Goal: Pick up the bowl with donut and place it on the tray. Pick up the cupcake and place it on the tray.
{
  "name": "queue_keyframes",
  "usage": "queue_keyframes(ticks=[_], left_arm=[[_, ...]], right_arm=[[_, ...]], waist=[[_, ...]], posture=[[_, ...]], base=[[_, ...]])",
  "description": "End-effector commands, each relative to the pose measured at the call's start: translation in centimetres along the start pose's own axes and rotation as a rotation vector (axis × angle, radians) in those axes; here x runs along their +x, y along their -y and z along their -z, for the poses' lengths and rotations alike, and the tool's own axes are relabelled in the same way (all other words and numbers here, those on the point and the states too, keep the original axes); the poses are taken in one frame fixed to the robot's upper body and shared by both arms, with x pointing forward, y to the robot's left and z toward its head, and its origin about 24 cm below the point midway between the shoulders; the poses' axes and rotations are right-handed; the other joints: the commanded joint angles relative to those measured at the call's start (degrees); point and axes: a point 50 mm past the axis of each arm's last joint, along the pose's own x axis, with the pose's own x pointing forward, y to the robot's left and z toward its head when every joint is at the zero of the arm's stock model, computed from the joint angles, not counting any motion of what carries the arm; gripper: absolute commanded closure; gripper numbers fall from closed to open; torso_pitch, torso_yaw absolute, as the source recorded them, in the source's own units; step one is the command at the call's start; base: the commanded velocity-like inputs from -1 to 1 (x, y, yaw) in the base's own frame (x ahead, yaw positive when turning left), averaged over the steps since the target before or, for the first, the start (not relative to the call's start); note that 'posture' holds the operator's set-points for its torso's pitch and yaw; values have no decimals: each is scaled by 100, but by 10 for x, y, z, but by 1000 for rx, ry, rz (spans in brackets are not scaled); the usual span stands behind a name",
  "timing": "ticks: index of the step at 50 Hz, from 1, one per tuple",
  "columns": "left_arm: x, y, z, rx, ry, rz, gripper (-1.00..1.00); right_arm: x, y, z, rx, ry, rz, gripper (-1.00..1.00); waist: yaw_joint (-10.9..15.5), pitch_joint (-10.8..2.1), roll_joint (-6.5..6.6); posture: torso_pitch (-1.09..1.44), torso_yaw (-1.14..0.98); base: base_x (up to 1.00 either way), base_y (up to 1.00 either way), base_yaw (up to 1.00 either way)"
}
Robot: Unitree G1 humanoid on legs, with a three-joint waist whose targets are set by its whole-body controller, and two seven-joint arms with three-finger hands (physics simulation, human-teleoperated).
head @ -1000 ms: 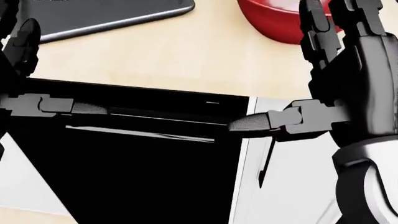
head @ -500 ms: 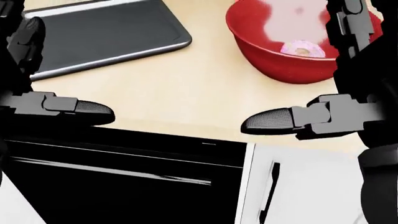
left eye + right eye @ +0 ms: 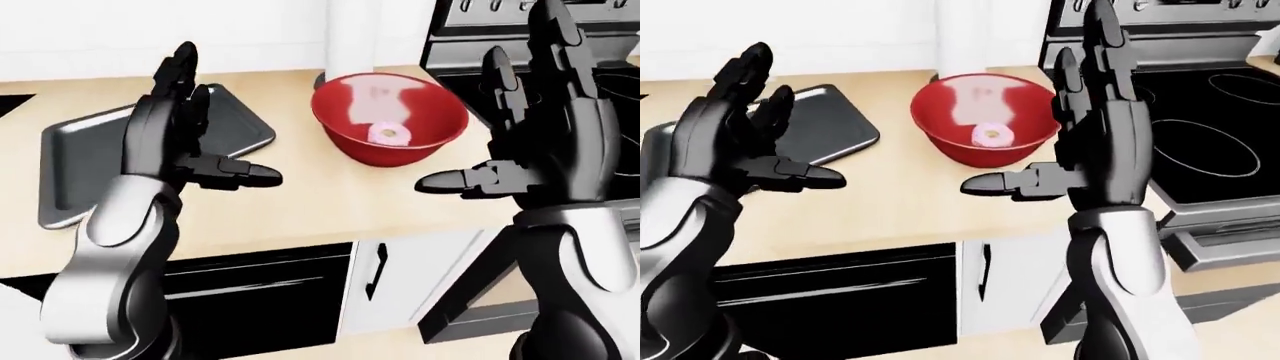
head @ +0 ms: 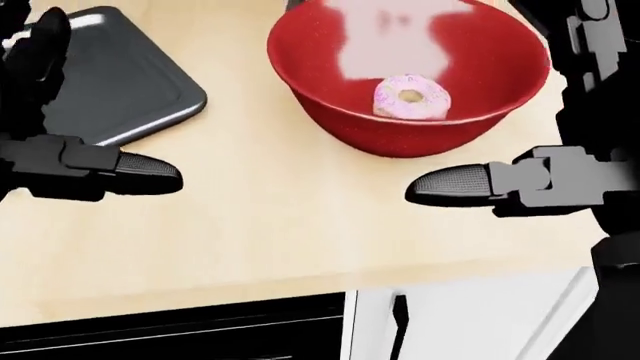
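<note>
We find the red bowl [image 4: 410,82] standing on the wooden counter [image 4: 270,225], a pink donut [image 4: 411,97] inside it, with the grey tray [image 3: 140,150] lying just to its left and apart from it. Our left hand [image 3: 185,142] is raised near the tray and our right hand [image 3: 540,142] to the right of the bowl, both with fingers spread wide and holding nothing. The stove [image 3: 1210,127] stands to the right of the bowl.

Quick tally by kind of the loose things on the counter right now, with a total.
Round red bowl: 1
Pink-frosted donut, inside the bowl: 1
Flat grey metal tray: 1
White paper towel roll on its stand: 1
Cupcake: 0 in view
Total: 4
</note>
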Motion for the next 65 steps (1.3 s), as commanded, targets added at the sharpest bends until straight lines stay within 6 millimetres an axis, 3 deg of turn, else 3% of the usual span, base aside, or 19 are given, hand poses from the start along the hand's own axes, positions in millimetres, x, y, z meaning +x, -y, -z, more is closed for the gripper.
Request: queue_keyframes(ticks=[1,3,5,9,10,17,25,30,41,49,65], left_arm=[[-3,-7,-15,18,73,-46,-100],[-4,-7,-18,23,77,-45,-100],[-6,-7,-23,28,84,-45,-100],[-7,-6,-30,41,95,-39,-100],[-8,-6,-31,45,98,-37,-100],[-8,-4,-36,64,108,-27,-100],[3,16,-54,183,146,13,-100],[11,40,-66,296,184,79,-100],[28,89,-62,561,285,161,-100],[39,107,-61,677,372,162,-100],[52,156,-64,894,525,195,-100]], right_arm=[[-1,-3,-11,6,65,-24,-100],[0,-3,-11,6,67,-23,-100],[-1,-3,-13,9,69,-22,-100],[-2,-2,-17,8,76,-24,-100],[-2,-2,-18,7,77,-25,-100],[-4,-1,-25,3,77,-21,-100],[-5,2,-31,0,86,-9,-100],[-6,6,-38,-1,96,3,-100],[-10,17,-54,-2,133,46,-100],[-13,19,-60,7,149,57,-100],[-15,18,-60,14,150,58,-100]], waist=[[11,-93,-12],[-22,-228,270],[24,-182,168],[121,-325,-53],[136,-288,-83],[169,-310,-17],[179,-308,-19],[193,-270,-64],[250,-227,-236],[279,-217,-368],[309,-228,-465]], posture=[[0,0],[0,0],[0,0],[0,0],[0,0],[0,0],[0,0],[0,0],[0,0],[0,0],[0,0]], base=[[0,0,0],[0,0,0],[0,0,0],[0,0,0],[0,0,0],[0,0,0],[0,0,0],[0,0,0],[0,0,0],[0,0,0],[0,0,0]])
